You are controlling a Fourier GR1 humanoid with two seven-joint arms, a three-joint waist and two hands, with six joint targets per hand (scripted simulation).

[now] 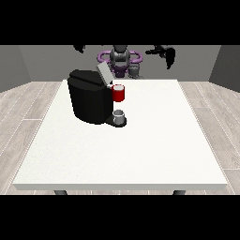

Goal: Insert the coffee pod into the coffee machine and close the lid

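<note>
White table (140,154), small grey cup (119,114)

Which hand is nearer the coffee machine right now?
The robot's right hand, at the view's left: it hangs above the coffee machine, slightly behind it. The hand at the view's right is raised well off to the machine's other side.

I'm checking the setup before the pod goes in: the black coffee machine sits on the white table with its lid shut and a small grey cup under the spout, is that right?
Not quite. The lid is not shut: the front view shows it tilted up and open above the red pod holder. The rest holds: the black coffee machine sits on the white table with a small grey cup under the spout.
</note>
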